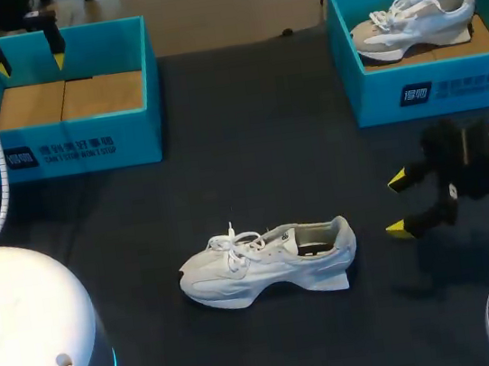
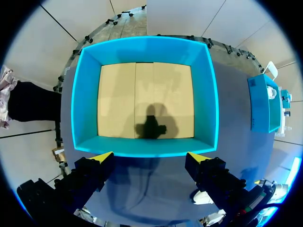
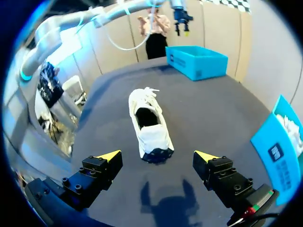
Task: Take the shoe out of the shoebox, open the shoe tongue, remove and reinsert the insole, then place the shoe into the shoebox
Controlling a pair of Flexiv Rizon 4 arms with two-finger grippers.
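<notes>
The white shoe (image 1: 269,261) is standing on its sole in the middle of the dark surface (image 1: 242,101), somewhat toward the near edge, with its toe pointing to the left edge and its heel to the right. The right pincer (image 1: 397,206) is hovering just off the heel, its fingers spread wide and grasping nothing. The left pincer (image 1: 29,63) is hanging released over the empty shoebox (image 1: 86,155) at the far left corner. A second shoebox (image 1: 432,88) at the far right corner is holding another shoe (image 1: 418,20).

The shoe is probably handling as a light thing, with a soft upper, loose laces (image 1: 237,241) and a stiffer sole and heel. A grip across the heel or the sole's sides is looking safest, since pinching the toe would likely crumple it. The tongue (image 3: 144,105) is looking thin and floppy, so it is calling for a hold at its top edge while the other pincer steadies the heel. The opening is showing dark, and whether the insole is seated inside is hard to tell.
</notes>
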